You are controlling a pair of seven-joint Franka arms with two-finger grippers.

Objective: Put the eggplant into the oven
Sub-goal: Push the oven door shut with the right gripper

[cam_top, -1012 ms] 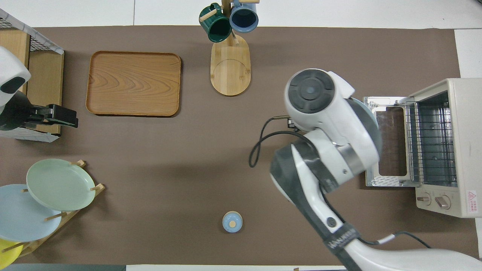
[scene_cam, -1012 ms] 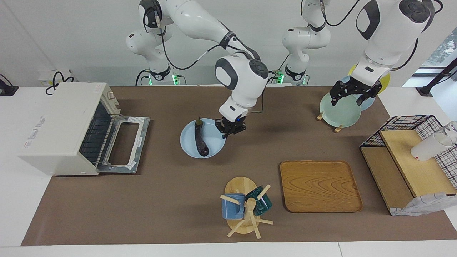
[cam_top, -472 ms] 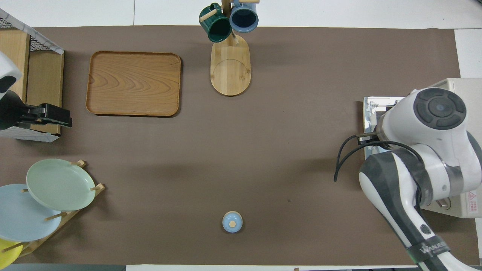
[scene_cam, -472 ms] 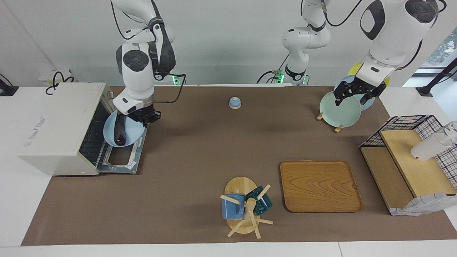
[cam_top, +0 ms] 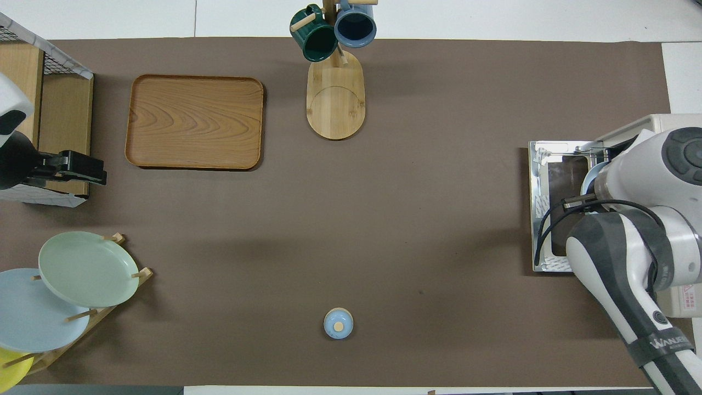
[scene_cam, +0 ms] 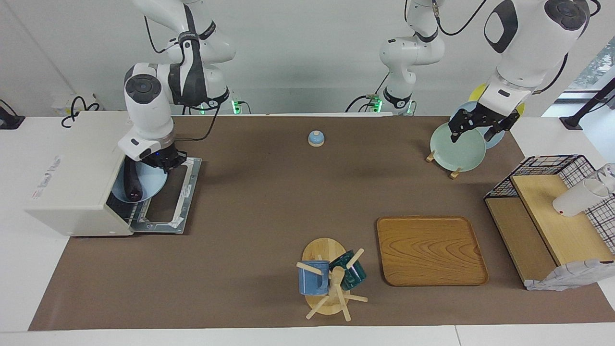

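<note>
The cream-white oven (scene_cam: pixel 72 168) stands at the right arm's end of the table with its door (scene_cam: pixel 180 192) folded down flat. My right gripper (scene_cam: pixel 166 161) is shut on the rim of a light blue plate (scene_cam: pixel 149 185) and holds it in the oven's mouth, over the wire rack. The dark purple eggplant (scene_cam: pixel 130 180) lies on that plate, partly inside the opening. In the overhead view the right arm hides the eggplant; only the plate's edge (cam_top: pixel 589 175) and the oven (cam_top: pixel 680 122) show. My left gripper (scene_cam: pixel 478 126) waits, open and empty, beside the plate rack.
A plate rack with a green plate (scene_cam: pixel 456 146) stands near the left arm's base. A small blue lid (scene_cam: pixel 315 138), a wooden tray (scene_cam: pixel 430 250), a mug tree with two mugs (scene_cam: pixel 329 278) and a wire shelf with a white cup (scene_cam: pixel 576 197) are on the table.
My right gripper carried the plate with the eggplant from the table's middle to the oven and now into its mouth. The small blue lid came into view. The left arm barely moved.
</note>
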